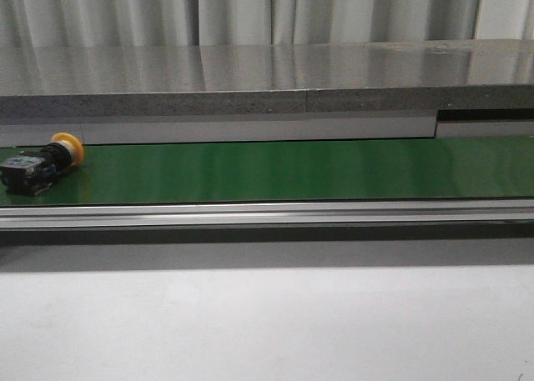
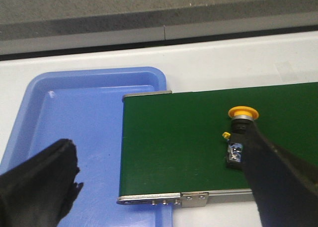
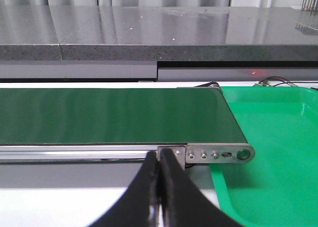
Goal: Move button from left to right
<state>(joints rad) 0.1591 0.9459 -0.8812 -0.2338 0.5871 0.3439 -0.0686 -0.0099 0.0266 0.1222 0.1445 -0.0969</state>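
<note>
1. The small push-button switch with a round yellow-orange cap and a black blocky body (image 1: pixel 40 162) is lying on its side on the long green conveyor belt (image 1: pixel 275 171), at the far left end of the belt in the front view, so the task is looking only just begun.
2. In the left wrist view the same button (image 2: pixel 239 130) is sitting near the belt's end roller, and the blue plastic tray (image 2: pixel 74 122) is lying under and beyond that end.
3. The left gripper (image 2: pixel 164 187) is standing wide open and is holding nothing. One black finger (image 2: pixel 283 177) is passing just beside the button's body and is hiding part of it; I cannot tell if it is touching.
4. The right gripper (image 3: pixel 159 187) is closed, finger against finger, and empty, and it is waiting in front of the belt's right end beside the green plastic tray (image 3: pixel 278 152).
5. In my judgement, the good way is to keep the left fingers clear of the button, so that it is not pushed back into the blue tray.
6. The right gripper needs to be opening before the button is arriving, and to be taking the blocky body, not the round cap, which is likely to slip.
</note>
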